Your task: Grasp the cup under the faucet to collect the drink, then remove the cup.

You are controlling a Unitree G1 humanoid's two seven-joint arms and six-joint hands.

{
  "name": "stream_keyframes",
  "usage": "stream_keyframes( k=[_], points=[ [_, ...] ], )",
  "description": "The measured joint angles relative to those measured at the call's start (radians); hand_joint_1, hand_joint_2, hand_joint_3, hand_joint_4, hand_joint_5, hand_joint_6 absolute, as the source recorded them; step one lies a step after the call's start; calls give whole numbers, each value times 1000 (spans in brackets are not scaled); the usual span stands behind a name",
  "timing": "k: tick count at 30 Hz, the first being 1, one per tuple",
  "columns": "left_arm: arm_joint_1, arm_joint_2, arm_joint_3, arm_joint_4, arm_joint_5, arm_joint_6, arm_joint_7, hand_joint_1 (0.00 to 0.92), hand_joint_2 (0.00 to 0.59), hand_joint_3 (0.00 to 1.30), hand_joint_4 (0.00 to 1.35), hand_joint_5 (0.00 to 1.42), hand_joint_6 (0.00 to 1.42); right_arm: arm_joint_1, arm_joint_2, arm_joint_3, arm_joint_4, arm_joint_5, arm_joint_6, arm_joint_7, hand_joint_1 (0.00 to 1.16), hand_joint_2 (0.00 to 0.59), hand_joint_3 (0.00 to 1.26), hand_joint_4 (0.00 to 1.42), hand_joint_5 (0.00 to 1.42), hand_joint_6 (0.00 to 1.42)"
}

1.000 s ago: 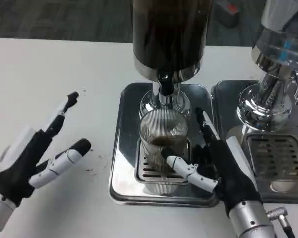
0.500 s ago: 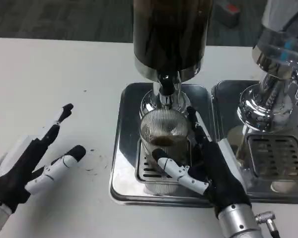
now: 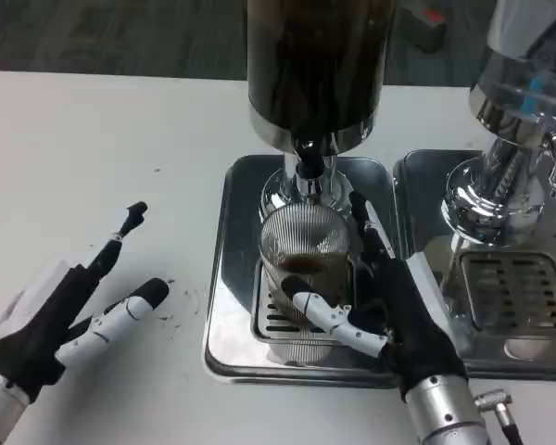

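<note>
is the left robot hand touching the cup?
No, the left robot hand hovers over the white table, well apart from the cup on the tray.

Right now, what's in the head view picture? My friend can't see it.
The right robot hand is open at a ribbed clear cup holding some dark drink, under the faucet of a dispenser on a silver tray. The left robot hand hovers open over the white table.

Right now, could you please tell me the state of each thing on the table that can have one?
cup: upright on the drip grate under the faucet, some dark drink inside
right hand: open, at the cup
left hand: open, holding nothing
dispenser: filled with dark drink
drip tray: flat on the table
</note>
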Motion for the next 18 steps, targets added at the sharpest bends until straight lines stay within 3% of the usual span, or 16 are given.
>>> stream_keyframes(
  k=[9, 18],
  points=[
    [2, -1, 0, -5, -2, 0, 0, 0, 163, 0, 0, 11, 0, -20, -1, 3, 22, 0, 21, 16, 786, 186, 0, 0, 0, 100],
    [21, -4, 0, -17, -11, 0, 0, 0, 164, 0, 0, 11, 0, -46, -1, -4, 47, 10, 21, 20, 853, 189, 0, 110, 81, 189]
  ],
)
